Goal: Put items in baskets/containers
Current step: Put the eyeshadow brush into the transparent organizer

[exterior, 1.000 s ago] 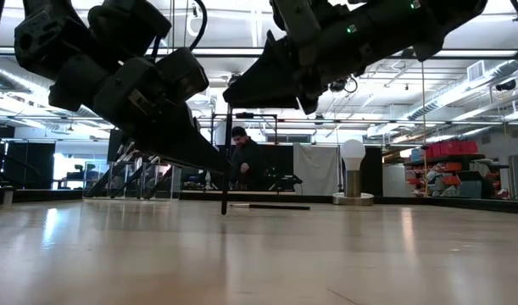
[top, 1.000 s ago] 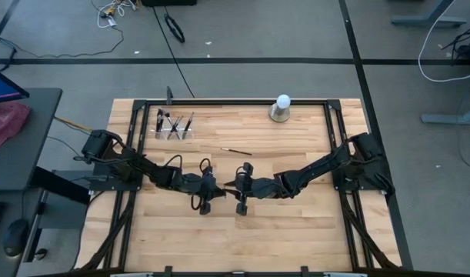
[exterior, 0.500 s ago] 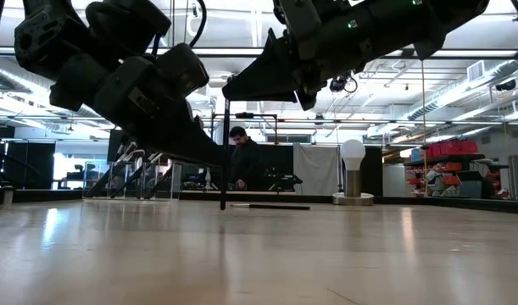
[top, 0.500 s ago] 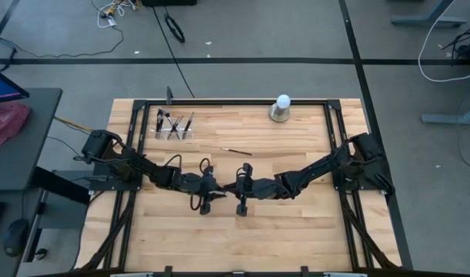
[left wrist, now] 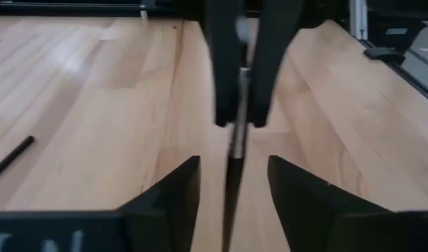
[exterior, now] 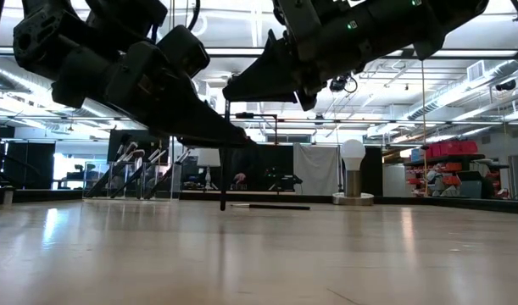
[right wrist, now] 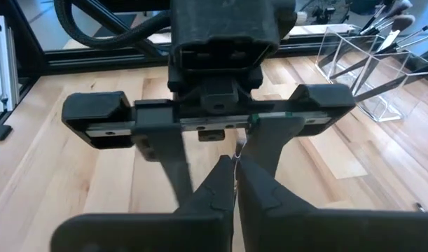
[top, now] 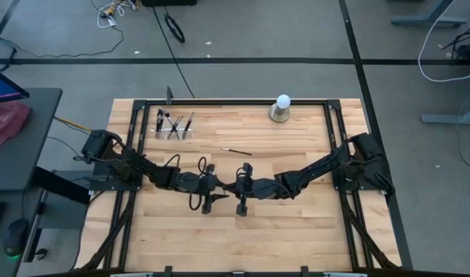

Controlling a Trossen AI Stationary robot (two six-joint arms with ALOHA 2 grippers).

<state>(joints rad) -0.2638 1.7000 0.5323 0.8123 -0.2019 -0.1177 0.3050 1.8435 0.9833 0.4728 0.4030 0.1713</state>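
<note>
Evidently the right gripper (right wrist: 235, 168) pinched a thin black-handled makeup brush (exterior: 224, 174) upright at mid-table, while the left gripper (left wrist: 233, 183) stood spread around it. Light, stiff and slippery, it probably wanted holding mid-handle.

You get bright, even overhead light on the wooden table (top: 296, 231) in the high view, with only soft, short shadows. In the low view, bright ceiling lights backlight both arms into near silhouettes, and the tabletop shows pale glare. Your left wrist view is soft, blurring the near fingers (left wrist: 164, 196); the right wrist view is sharper.
</note>
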